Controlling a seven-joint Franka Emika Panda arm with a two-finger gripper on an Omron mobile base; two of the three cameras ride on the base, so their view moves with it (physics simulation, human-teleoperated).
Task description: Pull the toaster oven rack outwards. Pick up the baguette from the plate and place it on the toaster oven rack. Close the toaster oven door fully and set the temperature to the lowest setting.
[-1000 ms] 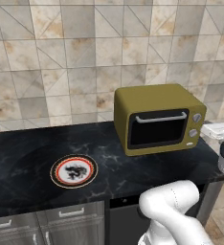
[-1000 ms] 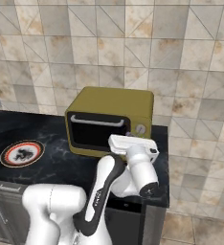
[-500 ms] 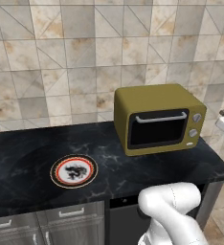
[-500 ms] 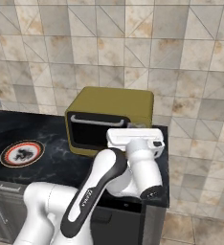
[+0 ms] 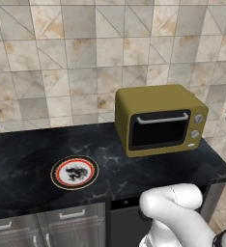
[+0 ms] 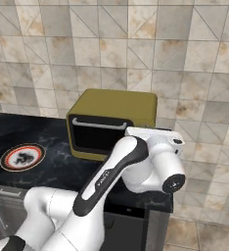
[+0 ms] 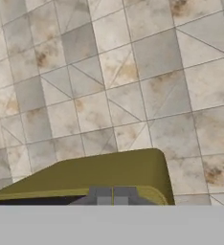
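Door [image 5: 159, 129] of the boxy olive-yellow toaster oven [image 5: 158, 118], a dark glass panel with a silver bar handle [image 5: 162, 118] along its top edge, is seen fully shut in both base views. No reddish-brown baguette is seen on the round black-rimmed, orange-ringed plate [image 5: 74, 172], which sits bare on the black marbled tabletop [image 5: 28, 159], well apart from the oven to its left; the loaf is judged to be inside on the wire rack, though dark glass hides both. Step in hand is judged to be the last one: temperature to lowest. Two small round grey knobs [image 5: 198, 118] are stacked on the right front panel; which one is temperature cannot be told from here.

Two-finger gripper [image 7: 112, 196] is seen in the hand view raised at the level of the oven's top edge, looking across the roof at the tiled wall. Jaws are closed together, tips side by side, nothing between them, nothing touched. In the right base view the white hand [image 6: 155, 135] sits in front of the oven's right front corner, hiding the knob panel.

Next move is judged to call for lowering toward the knob panel, parting the jaws enough to straddle a knob, then pinching and turning to the low stop. Risk: small knob, easy slip.
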